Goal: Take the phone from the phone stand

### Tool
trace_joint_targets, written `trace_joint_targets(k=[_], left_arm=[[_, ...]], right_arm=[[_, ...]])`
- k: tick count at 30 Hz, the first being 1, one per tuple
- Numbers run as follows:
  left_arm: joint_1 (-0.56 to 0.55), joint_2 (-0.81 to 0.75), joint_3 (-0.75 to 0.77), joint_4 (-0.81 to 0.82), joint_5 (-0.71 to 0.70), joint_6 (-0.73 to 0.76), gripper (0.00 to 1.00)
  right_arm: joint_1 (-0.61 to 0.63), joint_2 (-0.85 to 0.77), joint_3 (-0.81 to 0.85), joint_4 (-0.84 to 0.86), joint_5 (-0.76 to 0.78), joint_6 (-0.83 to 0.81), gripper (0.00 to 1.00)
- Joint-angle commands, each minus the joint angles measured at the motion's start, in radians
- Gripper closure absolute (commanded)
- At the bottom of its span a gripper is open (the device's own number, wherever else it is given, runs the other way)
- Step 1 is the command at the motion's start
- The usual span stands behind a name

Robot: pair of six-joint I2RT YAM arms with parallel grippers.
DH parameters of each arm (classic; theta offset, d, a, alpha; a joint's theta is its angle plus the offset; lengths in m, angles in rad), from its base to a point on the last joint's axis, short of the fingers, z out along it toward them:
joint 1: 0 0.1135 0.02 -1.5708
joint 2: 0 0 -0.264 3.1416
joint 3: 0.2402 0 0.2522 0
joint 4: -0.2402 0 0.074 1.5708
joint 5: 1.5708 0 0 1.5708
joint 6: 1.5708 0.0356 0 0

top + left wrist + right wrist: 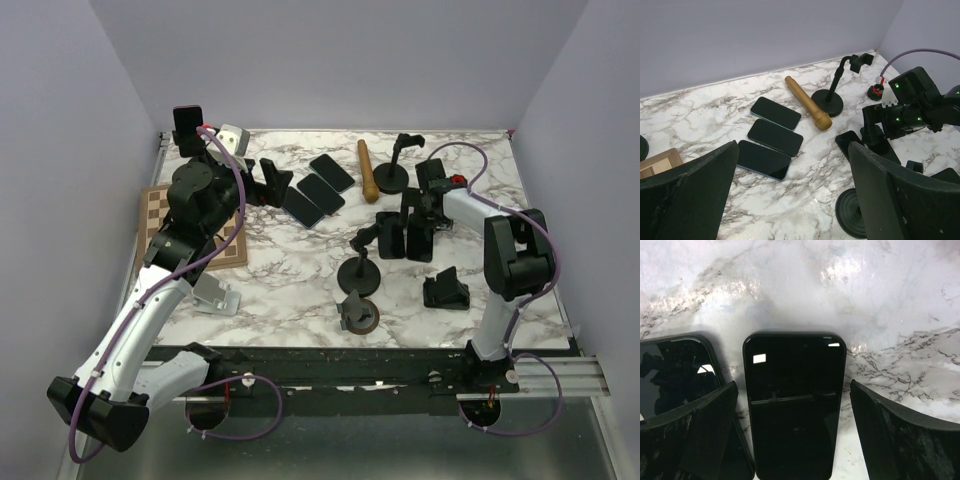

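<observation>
R gripper was spread wide, fingers either side of the flat-lying phone, small gaps, nothing pinched. Phone stood right of centre on table, 2nd phone just beside. L gripper was spread too, empty.

Right wrist view: phone runs off bottom edge, lower end unseen. Second phone cut by left edge, partly behind right pincer's finger. Left wrist view: round stand base half hidden behind left pincer's finger.
</observation>
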Motion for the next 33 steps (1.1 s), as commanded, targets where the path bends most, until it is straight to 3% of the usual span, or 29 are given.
trace_joint_targets(k=[1, 10, 15, 22, 25, 33], left_arm=[[0.001, 0.008, -0.012, 0.022, -0.031, 0.008, 0.01], [0.001, 0.056, -0.028, 0.038, -0.054, 0.016, 0.01], [0.001, 0.078, -0.051, 0.057, -0.094, 0.051, 0.01], [0.010, 0.147, -0.048, 0.039, -0.264, 0.083, 0.01], [0.059, 0.198, 0.008, -0.041, -0.320, 0.045, 0.01], [0.323, 0.300, 0.123, -0.135, -0.236, -0.042, 0.01]], right_arm=[[0.012, -0.082, -0.015, -0.034, 0.041, -0.005, 0.00], [0.014, -0.318, -0.082, 0.003, 0.021, -0.001, 0.00], [0.012, -0.479, -0.156, 0.081, -0.069, 0.007, 0.00], [0.013, -0.604, -0.223, 0.122, -0.266, 0.058, 0.00], [0.012, -0.652, -0.258, 0.149, -0.338, 0.076, 0.00], [0.012, -0.715, -0.279, 0.164, -0.375, 0.064, 0.00]])
